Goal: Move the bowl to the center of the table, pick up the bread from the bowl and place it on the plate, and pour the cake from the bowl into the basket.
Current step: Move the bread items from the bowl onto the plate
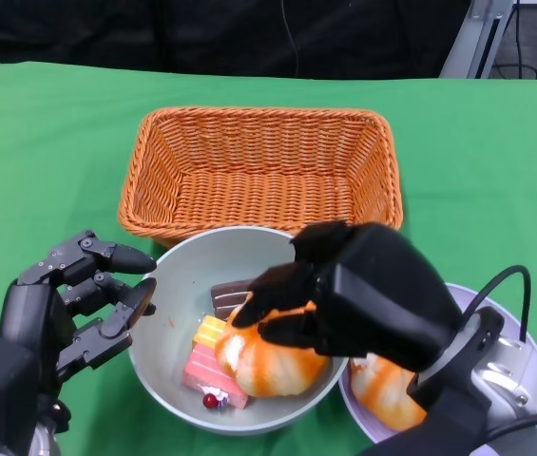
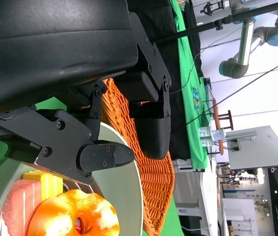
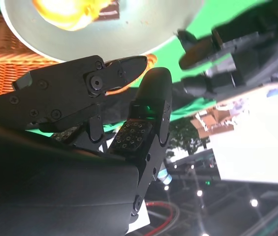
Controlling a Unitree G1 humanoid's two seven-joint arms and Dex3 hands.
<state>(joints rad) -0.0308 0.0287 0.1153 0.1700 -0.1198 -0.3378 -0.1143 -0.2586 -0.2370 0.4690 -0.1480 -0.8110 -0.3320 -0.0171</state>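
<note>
The right hand [image 1: 330, 290] is opening its fingers over the glazed orange bread [image 1: 273, 361], while the spread-fingered left hand [image 1: 83, 299] is steadying the pale green bowl [image 1: 178, 275].

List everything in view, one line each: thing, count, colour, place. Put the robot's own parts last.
Table: one, covered in green cloth, under everything.
Basket: one, orange wicker, far side of the bowl, nothing seen in it.
Bowl: one, pale grey-green, near centre front, touching the basket's near rim.
Bread: one in the bowl, orange and white glazed, under the right hand's fingers.
Cake: several pieces in the bowl, pink, yellow and brown, beside the bread.
Plate: one, pale lilac, right of the bowl, mostly hidden by the right arm.
Second bread: one, orange and white, on the plate.
Left robot hand: one, black, at the bowl's left rim.
Right robot hand: one, black, over the bowl.
</note>
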